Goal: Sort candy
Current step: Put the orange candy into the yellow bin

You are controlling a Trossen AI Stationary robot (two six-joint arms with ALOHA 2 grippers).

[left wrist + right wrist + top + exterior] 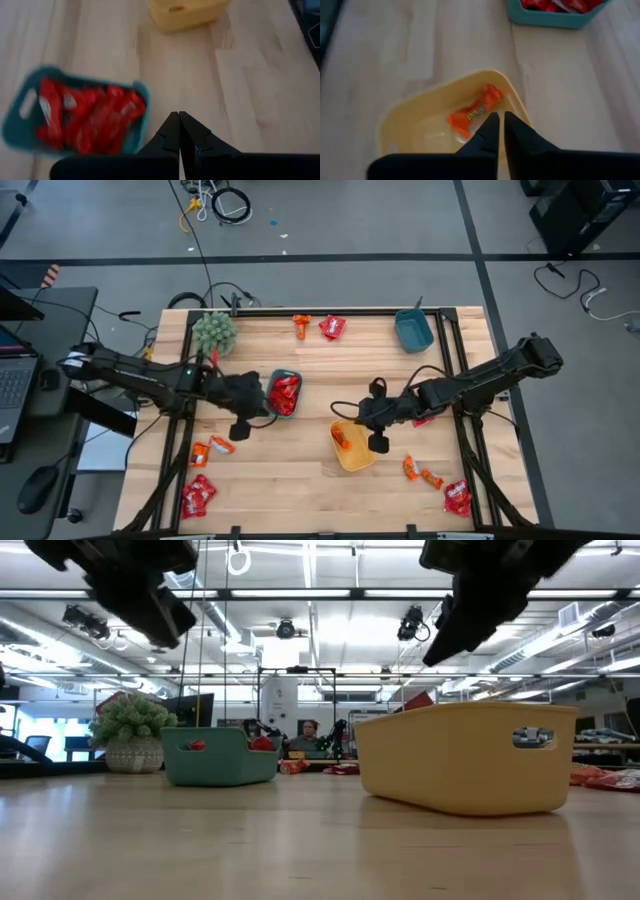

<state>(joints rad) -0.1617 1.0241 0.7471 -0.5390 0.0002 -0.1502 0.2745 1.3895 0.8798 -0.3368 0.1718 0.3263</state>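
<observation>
Red candies fill the teal tray at mid table. One orange candy lies flat on the floor of the yellow tray. My left gripper hangs shut and empty above the table beside the teal tray, at that tray's near left corner. My right gripper hangs shut and empty over the yellow tray's rim, just right of the orange candy. Loose red and orange candies lie scattered around the table.
A blue tray stands far right, a fuzzy green plant far left. Loose candies: orange and red at the far edge, orange and red near left, orange and red near right.
</observation>
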